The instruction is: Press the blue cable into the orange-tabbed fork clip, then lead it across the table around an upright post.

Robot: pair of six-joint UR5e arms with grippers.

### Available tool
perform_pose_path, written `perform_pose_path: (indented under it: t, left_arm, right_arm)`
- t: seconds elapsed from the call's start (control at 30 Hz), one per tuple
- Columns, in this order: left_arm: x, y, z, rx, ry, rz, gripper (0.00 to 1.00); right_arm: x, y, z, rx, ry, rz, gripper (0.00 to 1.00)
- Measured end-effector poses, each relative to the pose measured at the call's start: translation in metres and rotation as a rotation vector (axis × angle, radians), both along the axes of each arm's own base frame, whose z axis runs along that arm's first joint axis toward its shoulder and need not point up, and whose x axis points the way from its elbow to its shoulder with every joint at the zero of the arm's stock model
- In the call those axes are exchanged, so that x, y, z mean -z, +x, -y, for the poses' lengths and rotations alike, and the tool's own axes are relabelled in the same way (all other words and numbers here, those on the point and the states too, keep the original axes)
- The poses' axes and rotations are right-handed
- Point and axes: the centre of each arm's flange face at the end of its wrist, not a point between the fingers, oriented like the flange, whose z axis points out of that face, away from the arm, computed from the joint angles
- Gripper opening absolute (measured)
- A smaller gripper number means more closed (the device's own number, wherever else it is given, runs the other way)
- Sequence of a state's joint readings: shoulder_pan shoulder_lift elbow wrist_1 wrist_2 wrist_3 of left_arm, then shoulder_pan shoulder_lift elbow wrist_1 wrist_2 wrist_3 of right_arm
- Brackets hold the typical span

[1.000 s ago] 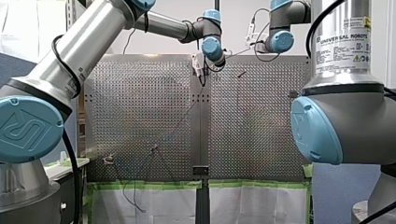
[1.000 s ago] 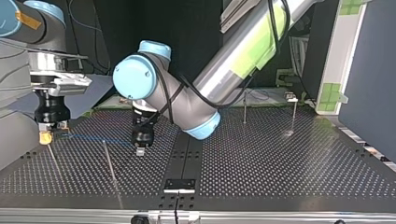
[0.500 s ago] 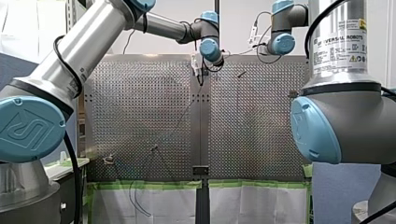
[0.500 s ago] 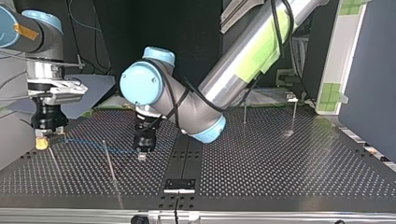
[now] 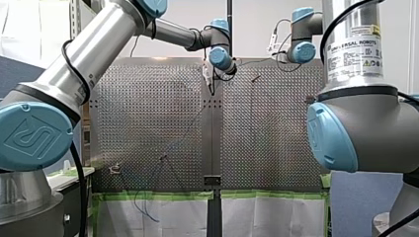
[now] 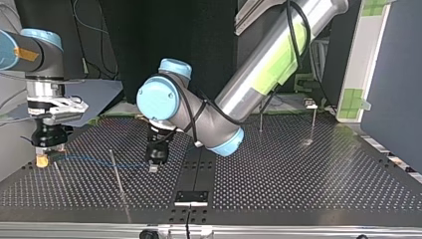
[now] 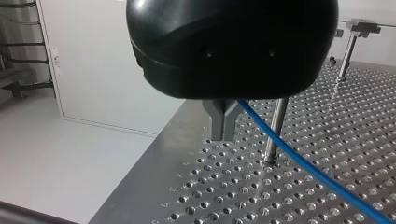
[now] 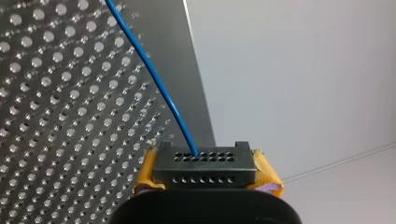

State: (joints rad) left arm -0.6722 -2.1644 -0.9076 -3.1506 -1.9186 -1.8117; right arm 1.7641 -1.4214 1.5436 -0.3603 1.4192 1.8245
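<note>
Perforated metal table [image 6: 298,179] before a dark backdrop, seen from across in the top view. Clenches the blue cable [image 7: 317,159] in my right gripper [image 6: 42,160] at the left edge there, low over the table, yellow pads [image 8: 266,175] on either side of it. Pinches the same cable in my left gripper [image 6: 154,167] near the middle, grey fingers [image 7: 215,121] closed together. Stretches it low over the holes between the two, passing just beside an upright post [image 7: 272,147]. Shows two further posts [image 6: 260,118] well apart at the far right.
</note>
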Motion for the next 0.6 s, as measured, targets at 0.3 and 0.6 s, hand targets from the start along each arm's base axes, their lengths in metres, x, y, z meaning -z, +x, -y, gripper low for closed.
perform_pose_path:
  t: [0.3, 0.6]
  left_arm:
    - [0.016, 0.007, 0.003, 0.017, 0.014, -0.017, 0.00]
    - [0.043, 0.016, 0.010, 0.024, 0.032, -0.040, 0.00]
  right_arm:
    - [0.003, -0.009, 0.025, 0.009, -0.002, -0.002, 0.00]
    - [0.022, -0.018, 0.050, 0.013, 0.018, -0.010, 0.00]
